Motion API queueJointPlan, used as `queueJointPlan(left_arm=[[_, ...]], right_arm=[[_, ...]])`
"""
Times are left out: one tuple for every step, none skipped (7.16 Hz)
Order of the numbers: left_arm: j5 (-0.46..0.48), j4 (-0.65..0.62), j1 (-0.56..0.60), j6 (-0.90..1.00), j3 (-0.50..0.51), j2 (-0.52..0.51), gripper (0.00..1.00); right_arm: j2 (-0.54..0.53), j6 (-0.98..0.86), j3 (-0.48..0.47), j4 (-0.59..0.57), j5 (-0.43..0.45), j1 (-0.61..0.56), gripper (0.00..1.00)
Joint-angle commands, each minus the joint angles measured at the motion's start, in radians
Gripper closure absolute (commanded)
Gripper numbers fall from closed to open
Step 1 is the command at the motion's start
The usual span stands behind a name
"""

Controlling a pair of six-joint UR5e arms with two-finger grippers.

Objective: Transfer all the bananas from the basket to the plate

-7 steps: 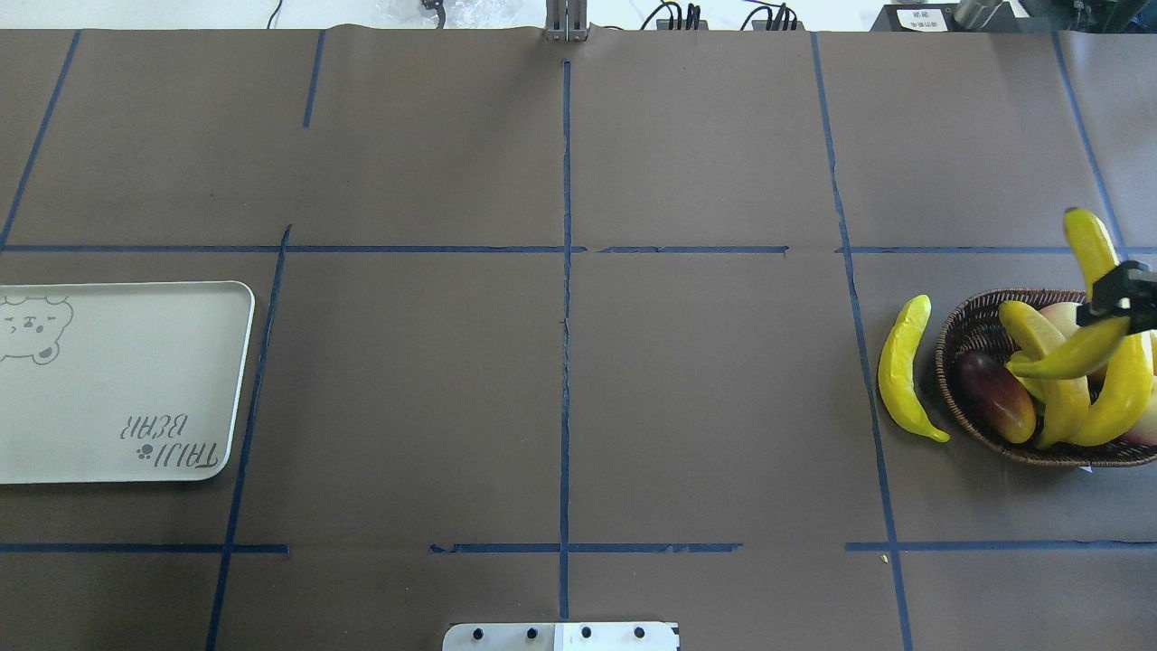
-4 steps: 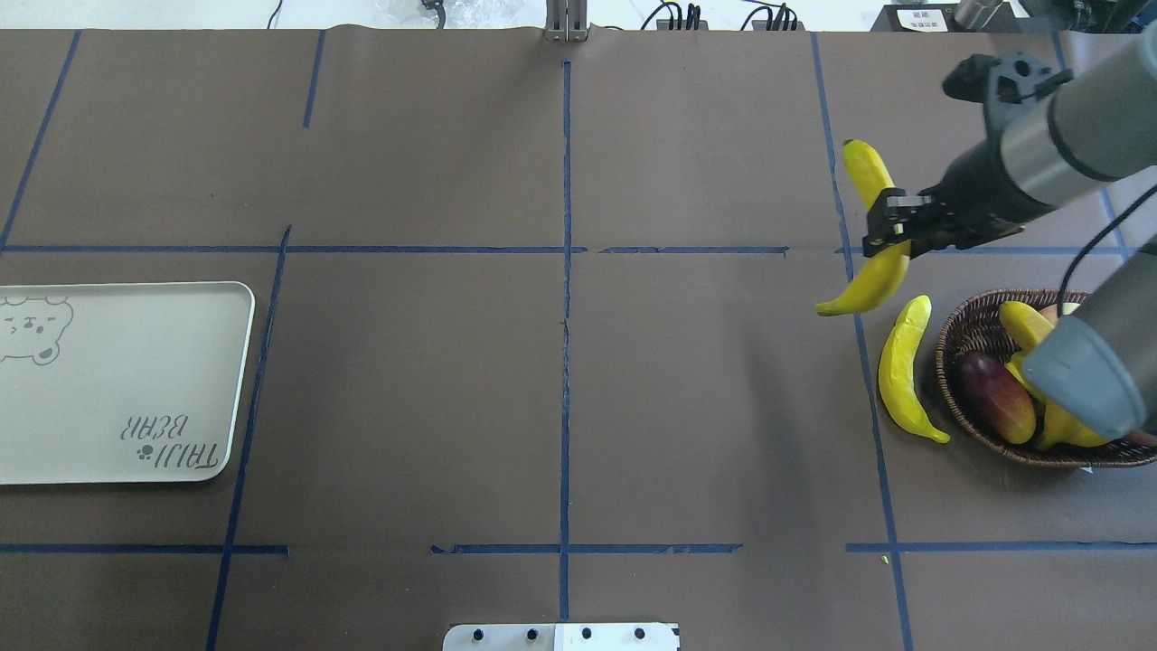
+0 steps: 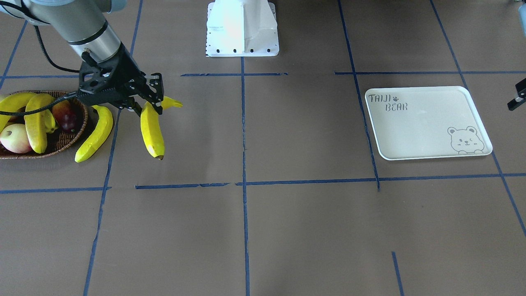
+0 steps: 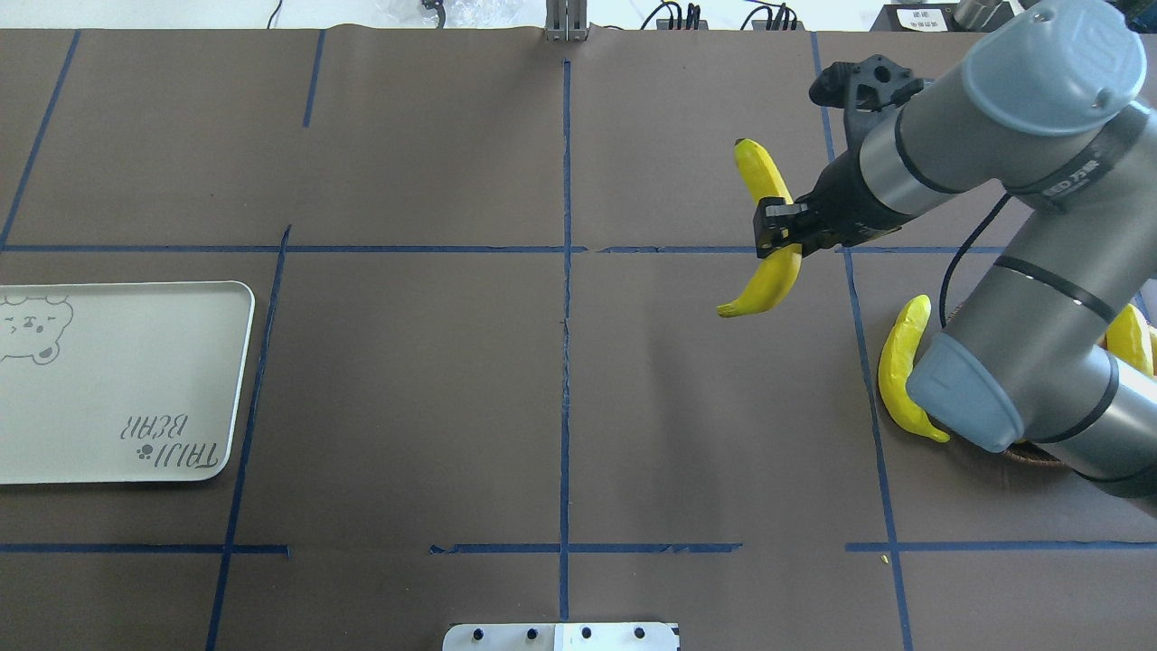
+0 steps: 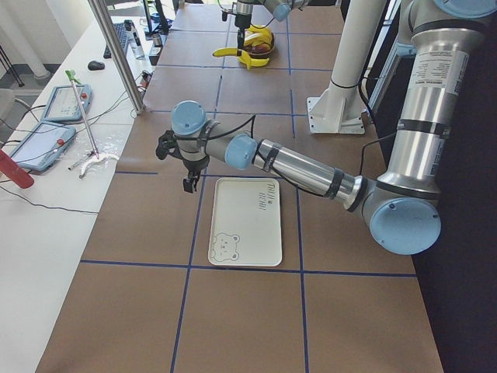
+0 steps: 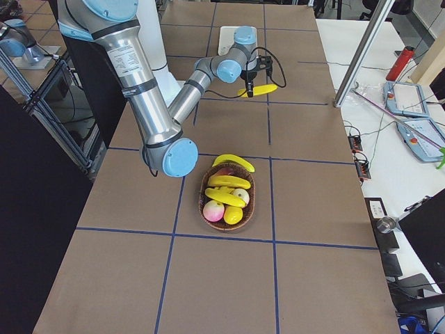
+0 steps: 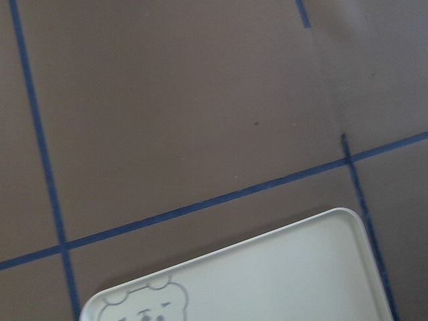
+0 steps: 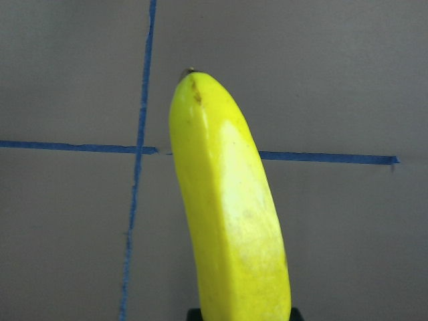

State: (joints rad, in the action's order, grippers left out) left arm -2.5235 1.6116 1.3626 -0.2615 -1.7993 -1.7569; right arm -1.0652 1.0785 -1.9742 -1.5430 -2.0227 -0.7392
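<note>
My right gripper point(image 4: 779, 237) is shut on a yellow banana point(image 4: 766, 280) and holds it above the table, left of the basket. The held banana also shows in the front view point(image 3: 152, 131) and fills the right wrist view point(image 8: 227, 214). A second banana point(image 4: 895, 362) lies on the table just beside the basket's rim point(image 3: 78, 127). More bananas point(image 3: 35, 123) lie in the basket. The cream plate point(image 4: 117, 380) sits empty at the far left. My left gripper point(image 5: 189, 185) hovers by the plate's outer edge; I cannot tell whether it is open.
The basket also holds an apple point(image 3: 14, 142) and a dark red fruit point(image 3: 68, 119). My right arm point(image 4: 1021, 298) covers most of the basket from above. The robot's base point(image 3: 242, 28) stands at the table's near middle edge.
My right gripper has lifted a banana out of the basket and carried it left in the overhead view, past the blue tape line beside the basket.
</note>
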Motion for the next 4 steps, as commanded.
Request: queueJointPlan(left_arm=[[-0.029,0.007,-0.190,-0.354,-0.008,-0.166,0.00],[-0.029,0.010,-0.256,-0.442,-0.012,-0.221,0.00],[-0.027,0.014,-0.287,-0.549,-0.003,-0.275,0.00],[-0.024,0.066,-0.315,-0.650,0.008,-0.308,0.00]], right_arm=[[0.109,0.128,0.043,0.003,0.129,0.107,0.99],[0.120,0.153,0.049,0.036,0.169,0.139,0.99],[0.135,0.202,0.093,0.107,0.217,0.176,0.99],[0.157,0.268,0.157,0.209,0.258,0.210,0.99]])
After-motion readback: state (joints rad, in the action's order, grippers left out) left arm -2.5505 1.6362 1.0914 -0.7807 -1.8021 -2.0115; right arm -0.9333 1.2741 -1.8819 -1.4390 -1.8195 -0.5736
